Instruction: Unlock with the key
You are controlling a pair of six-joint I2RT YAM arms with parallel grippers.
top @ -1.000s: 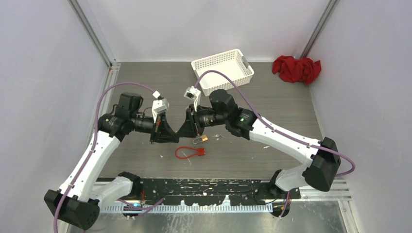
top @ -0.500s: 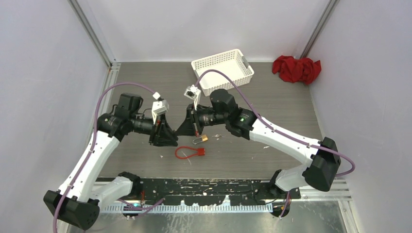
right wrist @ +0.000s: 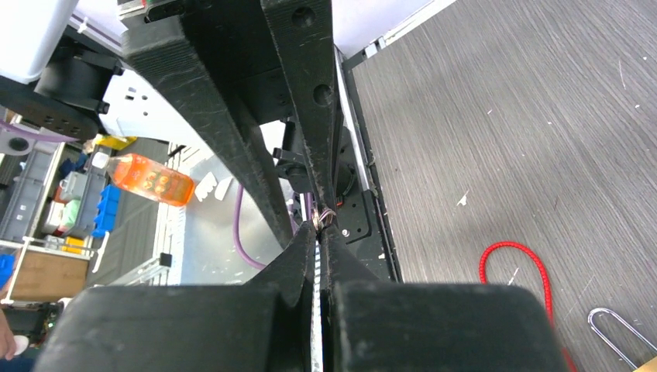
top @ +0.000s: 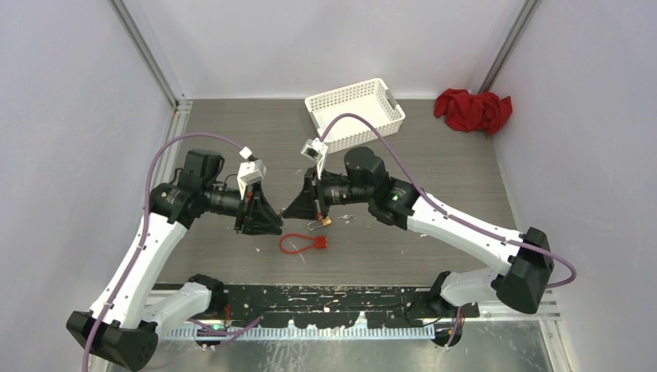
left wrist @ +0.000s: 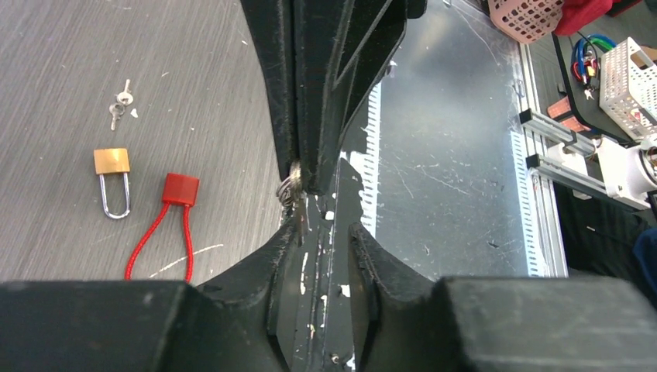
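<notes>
Two sets of jaws meet mid-frame: my right jaws clench the key (left wrist: pixel 291 190), my left jaws stand released, so I should carry it down to the padlock (top: pixel 321 222) on the surface (top: pixel 449 167) just below centre.

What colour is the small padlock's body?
The padlock body is brass gold, clearest in the left wrist view.

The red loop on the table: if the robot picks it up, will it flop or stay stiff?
Probably springy, not limp: the red cable loop holds an open curve lying flat. It looks thin, so likely light. Lifted by its square block, the loop would probably dangle and swing.
</notes>
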